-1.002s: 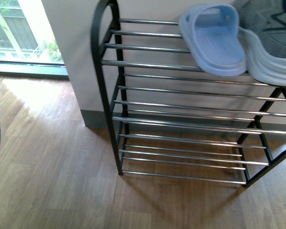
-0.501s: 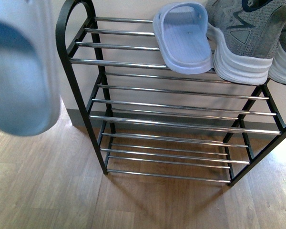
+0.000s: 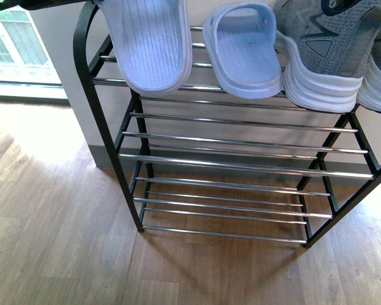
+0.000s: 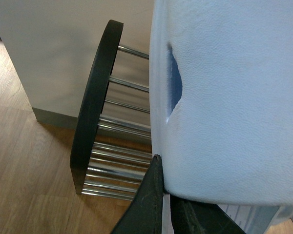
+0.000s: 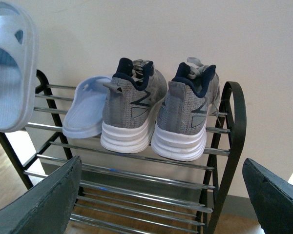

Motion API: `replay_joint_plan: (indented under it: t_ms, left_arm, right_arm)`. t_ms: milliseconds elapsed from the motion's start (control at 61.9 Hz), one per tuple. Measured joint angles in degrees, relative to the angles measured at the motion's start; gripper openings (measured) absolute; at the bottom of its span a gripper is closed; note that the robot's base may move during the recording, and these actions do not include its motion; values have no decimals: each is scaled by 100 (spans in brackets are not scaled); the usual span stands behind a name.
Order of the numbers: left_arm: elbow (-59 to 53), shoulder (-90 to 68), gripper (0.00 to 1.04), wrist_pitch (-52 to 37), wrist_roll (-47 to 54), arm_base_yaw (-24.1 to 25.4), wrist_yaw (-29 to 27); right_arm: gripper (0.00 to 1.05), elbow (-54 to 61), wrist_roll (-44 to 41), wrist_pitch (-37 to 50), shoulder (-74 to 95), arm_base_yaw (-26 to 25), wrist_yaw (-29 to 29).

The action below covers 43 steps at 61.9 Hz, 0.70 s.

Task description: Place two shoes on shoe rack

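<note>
Two grey knit sneakers [image 5: 132,109] [image 5: 188,114] with thick white soles stand side by side, heels outward, on the top tier of the black-framed shoe rack [image 5: 234,122]; one also shows in the front view [image 3: 320,51]. A light blue slipper [image 3: 244,47] lies on that tier left of them. My left gripper [image 4: 163,195] is shut on a second light blue slipper [image 4: 224,97], held over the rack's [image 3: 108,146] left end [image 3: 152,44]. My right gripper [image 5: 161,195] is open and empty, facing the rack from in front.
Chrome bar shelves [image 3: 241,159] below the top tier hold nothing. The rack stands against a pale wall [image 5: 151,29] on a wood floor [image 3: 51,241]. A bright window [image 3: 13,44] is at the far left.
The slipper in my left gripper has moved from the left foreground up and right, over the rack's top left end. The camera view shifted right a second ago, then held.
</note>
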<state>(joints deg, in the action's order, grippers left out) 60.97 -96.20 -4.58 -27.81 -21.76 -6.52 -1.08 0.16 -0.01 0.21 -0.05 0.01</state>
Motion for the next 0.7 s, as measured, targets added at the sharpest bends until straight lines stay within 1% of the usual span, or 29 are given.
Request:
replay_joint_plan:
  t_ms: [340, 566, 695]
  left_arm:
    - [1182, -1266, 2, 697, 168, 208, 330]
    - [1742, -1735, 2, 1034, 372, 269, 308]
    - [1853, -1810, 22, 1095, 557, 271, 221]
  right_arm:
    - [95, 0, -2, 0, 0, 0, 0]
    - [95, 0, -2, 0, 0, 0, 0]
    - [95, 0, -2, 0, 0, 0, 0]
